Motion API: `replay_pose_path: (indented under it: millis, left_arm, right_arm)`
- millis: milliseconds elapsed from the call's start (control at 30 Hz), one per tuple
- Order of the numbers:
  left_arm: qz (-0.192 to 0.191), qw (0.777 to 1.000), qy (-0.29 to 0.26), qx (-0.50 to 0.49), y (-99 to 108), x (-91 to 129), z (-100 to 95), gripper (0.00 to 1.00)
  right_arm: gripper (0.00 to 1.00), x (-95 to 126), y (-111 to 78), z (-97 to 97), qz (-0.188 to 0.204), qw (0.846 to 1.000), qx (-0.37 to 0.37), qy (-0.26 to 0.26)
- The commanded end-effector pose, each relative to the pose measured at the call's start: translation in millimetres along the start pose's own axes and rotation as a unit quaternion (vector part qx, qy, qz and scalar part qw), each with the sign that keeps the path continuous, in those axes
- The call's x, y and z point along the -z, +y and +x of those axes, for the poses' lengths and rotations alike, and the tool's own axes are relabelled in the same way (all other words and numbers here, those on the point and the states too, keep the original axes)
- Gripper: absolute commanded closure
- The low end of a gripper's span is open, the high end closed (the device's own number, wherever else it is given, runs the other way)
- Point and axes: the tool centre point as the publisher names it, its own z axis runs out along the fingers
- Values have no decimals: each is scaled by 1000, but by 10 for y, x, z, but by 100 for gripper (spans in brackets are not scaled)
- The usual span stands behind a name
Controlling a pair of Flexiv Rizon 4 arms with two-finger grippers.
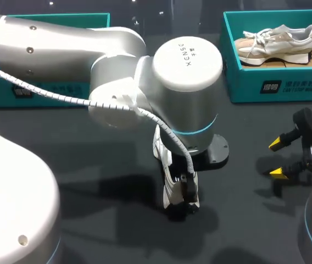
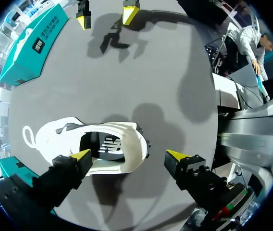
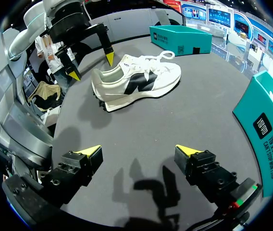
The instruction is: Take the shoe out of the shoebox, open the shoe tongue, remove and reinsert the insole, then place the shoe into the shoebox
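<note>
Left claw (image 2: 129, 155) spread over shoe (image 2: 69, 137) heel, right claw (image 3: 138, 151) spread, well apart from shoe

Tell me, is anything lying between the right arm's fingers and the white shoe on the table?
Nothing visible does. Only bare table lies between the right fingers and the white shoe. The left fingers hang open at the shoe's heel, out of that path.

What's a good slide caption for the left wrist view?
Left hand, open, over the rear of a white shoe standing on the dark table, the right hand open beyond.
</note>
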Motion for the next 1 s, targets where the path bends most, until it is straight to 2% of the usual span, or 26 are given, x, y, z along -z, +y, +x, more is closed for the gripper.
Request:
replay_pose_path:
  millis: [33,367,700,1000]
  left_arm:
    - [11,1000,3,3,67,-111,2,2]
    - [-6,1000,4,-2,17,-345,97,11]
    - [-16,1000,-7,-1,-7,-524,191,13]
    - [-14,1000,-13,1,22,-657,198,18]
  right_arm:
    - [0,3,1,21,1,1000,0,-2]
    - [0,3,1,21,1,1000,0,-2]
    - [0,3,1,21,1,1000,0,-2]
    - [0,3,1,21,1,1000,0,-2]
